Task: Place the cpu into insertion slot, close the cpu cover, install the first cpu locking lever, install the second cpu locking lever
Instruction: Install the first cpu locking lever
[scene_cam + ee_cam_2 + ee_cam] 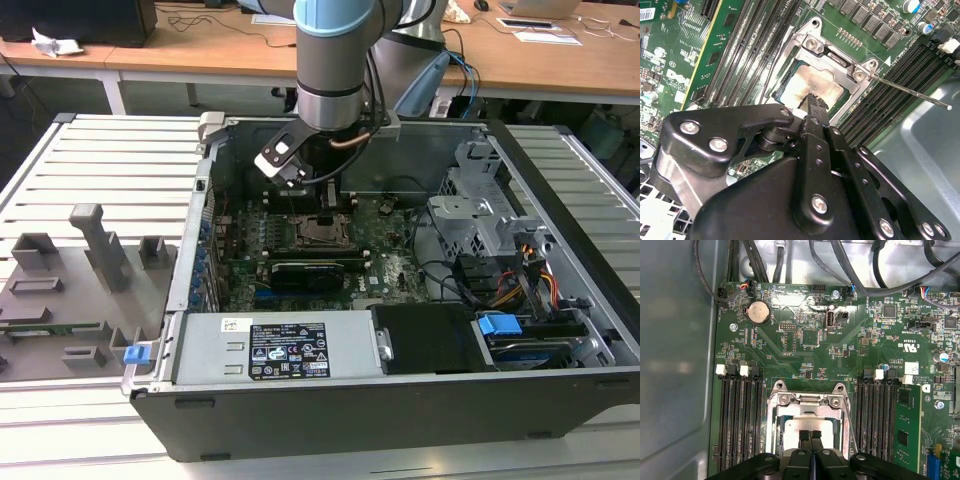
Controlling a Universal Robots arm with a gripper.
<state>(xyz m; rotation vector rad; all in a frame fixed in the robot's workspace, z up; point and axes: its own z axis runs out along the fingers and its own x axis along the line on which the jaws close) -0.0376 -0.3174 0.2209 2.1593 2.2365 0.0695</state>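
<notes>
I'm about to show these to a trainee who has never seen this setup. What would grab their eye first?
In the exterior view, the grey robot arm reaching down into the open computer case dominates. In the second wrist view, the black claw, shut, points at the cpu, whose silver top shines through the window of the cpu cover. A thin locking lever juts out past the socket.

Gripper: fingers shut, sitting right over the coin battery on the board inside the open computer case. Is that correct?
Not the battery. The gripper, fingers shut, sits right over the chip; the coin battery lies well away from it. The first wrist view shows this.
</notes>
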